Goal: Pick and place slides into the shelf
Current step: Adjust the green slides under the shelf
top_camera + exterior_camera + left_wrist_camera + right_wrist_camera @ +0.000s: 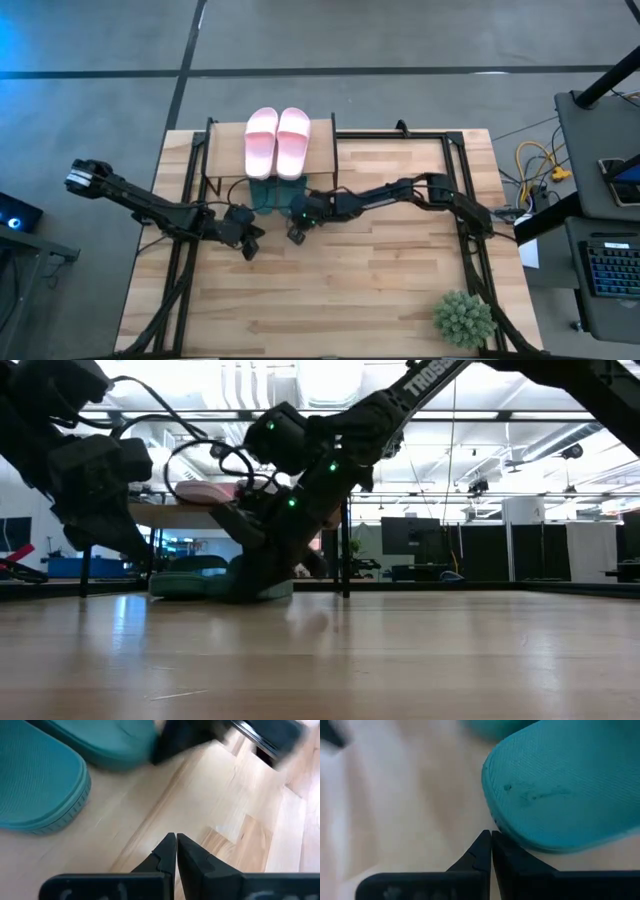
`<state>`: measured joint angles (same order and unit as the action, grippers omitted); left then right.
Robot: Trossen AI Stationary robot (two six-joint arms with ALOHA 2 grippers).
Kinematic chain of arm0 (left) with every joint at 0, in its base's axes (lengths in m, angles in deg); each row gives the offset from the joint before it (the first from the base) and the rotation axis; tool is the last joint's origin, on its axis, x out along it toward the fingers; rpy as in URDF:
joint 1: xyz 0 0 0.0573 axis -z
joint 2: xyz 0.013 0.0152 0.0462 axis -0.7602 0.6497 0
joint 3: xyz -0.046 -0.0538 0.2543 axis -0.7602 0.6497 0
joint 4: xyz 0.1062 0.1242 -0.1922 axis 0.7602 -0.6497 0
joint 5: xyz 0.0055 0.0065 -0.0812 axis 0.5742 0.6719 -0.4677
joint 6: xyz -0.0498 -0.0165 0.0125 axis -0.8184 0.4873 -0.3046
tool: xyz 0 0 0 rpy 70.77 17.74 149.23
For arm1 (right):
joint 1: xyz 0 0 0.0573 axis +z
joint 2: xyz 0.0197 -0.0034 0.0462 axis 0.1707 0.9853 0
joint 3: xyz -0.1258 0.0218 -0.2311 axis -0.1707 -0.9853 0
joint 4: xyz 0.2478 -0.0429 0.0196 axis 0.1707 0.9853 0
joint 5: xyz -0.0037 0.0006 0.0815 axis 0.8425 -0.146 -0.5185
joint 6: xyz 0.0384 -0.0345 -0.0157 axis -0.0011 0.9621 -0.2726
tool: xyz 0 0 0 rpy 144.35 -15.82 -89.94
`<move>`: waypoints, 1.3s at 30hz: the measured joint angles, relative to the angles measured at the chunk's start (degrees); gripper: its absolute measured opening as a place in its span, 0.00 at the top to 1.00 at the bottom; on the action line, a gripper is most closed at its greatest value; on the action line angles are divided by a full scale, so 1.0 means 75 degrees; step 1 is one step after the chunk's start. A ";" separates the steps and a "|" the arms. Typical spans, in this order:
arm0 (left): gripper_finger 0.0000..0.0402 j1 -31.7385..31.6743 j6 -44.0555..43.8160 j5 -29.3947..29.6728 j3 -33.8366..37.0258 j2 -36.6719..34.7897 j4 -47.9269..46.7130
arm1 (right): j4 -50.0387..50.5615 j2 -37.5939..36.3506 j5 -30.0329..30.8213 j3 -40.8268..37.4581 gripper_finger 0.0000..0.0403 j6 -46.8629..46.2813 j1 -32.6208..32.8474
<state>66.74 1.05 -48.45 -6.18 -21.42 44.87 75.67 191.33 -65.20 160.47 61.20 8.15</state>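
The shelf stands at the far left of the tabletop. Its plank top carries the two pale pink slides, side by side and touching. Beneath the plank, on the tabletop, lie the two dark teal-green slides, heels projecting out from under the front edge. In the low view they lie flat below the plank.

The left tool is low over the tabletop, just in front of and left of the teal pair. Its fingers are closed tip to tip and hold nothing. Both teal slides show close ahead in the left wrist view.

The right tool is just in front of the right teal slide. Its fingers are pressed together and empty, the tips right at the heel edge of that slide; contact cannot be confirmed.

Partial lettering "TROSS" reads on the right arm in the low view.

A spiky green potted plant stands at the near right corner, well apart from the shelf.
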 joint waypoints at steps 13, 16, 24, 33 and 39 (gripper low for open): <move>1.00 0.0003 0.0020 0.0228 0.0003 -0.0062 0.0284 | -0.0237 -0.0076 -0.1371 0.0090 0.98 -0.0187 -0.0257; 1.00 -0.0096 0.0010 0.0814 0.0076 -0.0016 0.0205 | -0.0212 -0.0221 -0.1419 0.0090 0.98 -0.0342 0.0033; 1.00 -0.0373 0.0067 0.1127 0.0414 0.0460 0.0235 | -0.0063 -0.0678 -0.0782 0.0090 0.98 -0.0358 0.0334; 1.00 -0.0652 0.0081 0.2208 0.0605 0.1292 0.0840 | -0.0011 -0.0816 -0.0778 0.0090 0.98 -0.0365 0.0426; 1.00 -0.0999 0.0065 0.2593 0.0856 0.1968 0.1941 | 0.0097 -0.0900 -0.0717 0.0090 0.98 -0.0368 0.0575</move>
<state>59.25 1.54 -29.00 0.24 -6.65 59.42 76.40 184.58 -70.58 161.15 58.44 12.46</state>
